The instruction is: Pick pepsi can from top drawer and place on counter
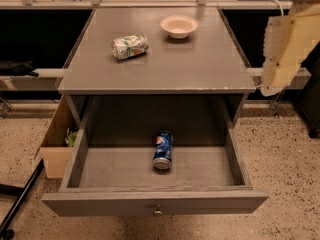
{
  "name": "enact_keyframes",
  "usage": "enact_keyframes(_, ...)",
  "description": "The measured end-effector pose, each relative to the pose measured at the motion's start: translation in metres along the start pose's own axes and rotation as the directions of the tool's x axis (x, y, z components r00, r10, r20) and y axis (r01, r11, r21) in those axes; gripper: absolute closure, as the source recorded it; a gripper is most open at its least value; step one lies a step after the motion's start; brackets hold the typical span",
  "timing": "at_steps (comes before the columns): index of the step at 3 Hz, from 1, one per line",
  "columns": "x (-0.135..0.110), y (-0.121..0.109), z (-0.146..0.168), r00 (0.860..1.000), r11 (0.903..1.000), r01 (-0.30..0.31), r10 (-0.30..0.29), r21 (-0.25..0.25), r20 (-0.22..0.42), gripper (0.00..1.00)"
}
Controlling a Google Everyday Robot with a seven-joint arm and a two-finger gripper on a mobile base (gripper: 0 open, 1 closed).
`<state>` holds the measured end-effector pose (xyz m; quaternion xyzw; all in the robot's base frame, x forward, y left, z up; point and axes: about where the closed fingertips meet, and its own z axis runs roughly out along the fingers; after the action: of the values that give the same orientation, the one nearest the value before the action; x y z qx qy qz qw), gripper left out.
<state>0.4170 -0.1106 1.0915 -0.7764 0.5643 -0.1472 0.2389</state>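
Observation:
The pepsi can (163, 150) lies on its side in the middle of the open top drawer (155, 203), one silver end toward me. The drawer is pulled fully out below the counter (200, 64), its small metal knob at the front centre. My gripper (282, 54) is at the right edge of the view, a pale yellowish finger hanging beside the counter's right side, well above and to the right of the can. It holds nothing that I can see.
A crushed silver-green can (129, 46) and a small white bowl (179, 26) sit on the counter's far half. A brown cardboard box (56, 141) stands on the floor left of the drawer. A black stand leg (20, 199) lies at lower left.

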Motion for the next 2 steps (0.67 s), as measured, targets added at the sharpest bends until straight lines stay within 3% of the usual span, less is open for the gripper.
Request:
enact_keyframes(1, 0.048, 0.029, -0.003, 0.986, 0.9871, -0.16, 0.16, -0.006, -0.054, 0.0)
enact_keyframes(2, 0.14, 0.062, 0.001, 0.91, 0.9187, -0.395, 0.393, 0.011, -0.135, 0.0)
